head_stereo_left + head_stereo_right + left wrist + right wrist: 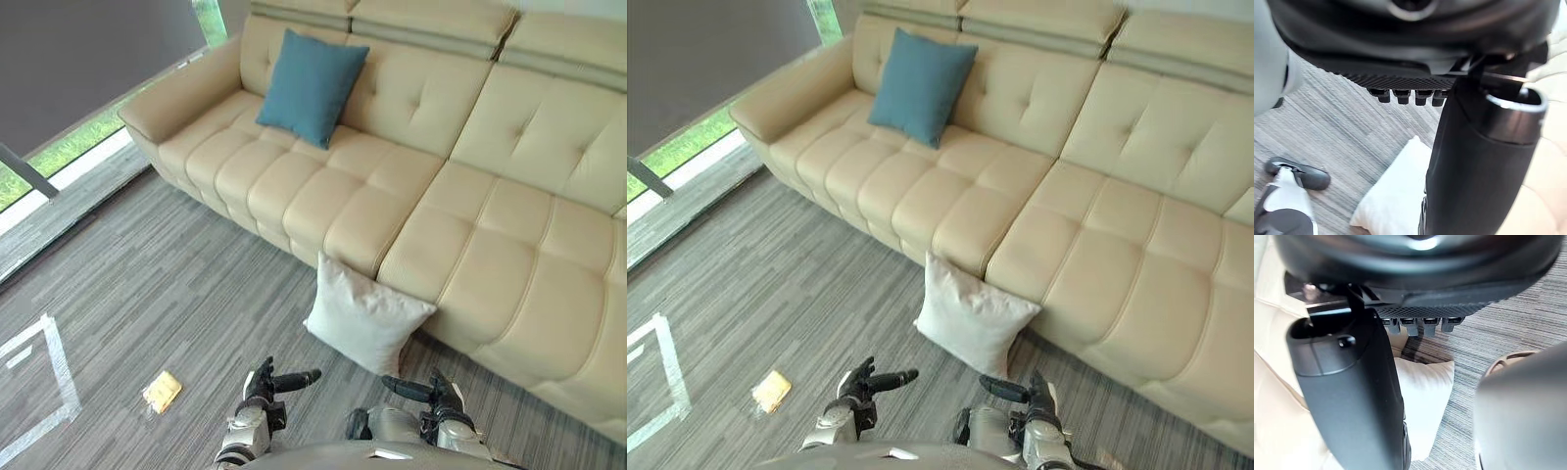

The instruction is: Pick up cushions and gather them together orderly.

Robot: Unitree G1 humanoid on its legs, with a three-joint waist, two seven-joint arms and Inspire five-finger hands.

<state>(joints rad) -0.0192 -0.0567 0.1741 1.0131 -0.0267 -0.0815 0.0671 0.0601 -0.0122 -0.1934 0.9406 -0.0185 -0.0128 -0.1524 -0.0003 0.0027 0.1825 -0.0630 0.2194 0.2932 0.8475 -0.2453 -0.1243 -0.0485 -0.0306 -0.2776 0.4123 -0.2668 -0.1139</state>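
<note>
A white cushion stands on the carpet, leaning against the front of the cream sofa. A blue cushion sits upright on the sofa's left seat against the backrest. My left hand and right hand hover low in front of the white cushion, a short way from it, thumbs pointing toward each other. Both are open and hold nothing. The left wrist view shows the white cushion past the thumb, and the right wrist view shows the same cushion against the sofa.
A small yellow object lies on the grey carpet to the left of my hands. White tape marks the floor at the far left. A window with a dark blind runs along the left wall beside the sofa's armrest.
</note>
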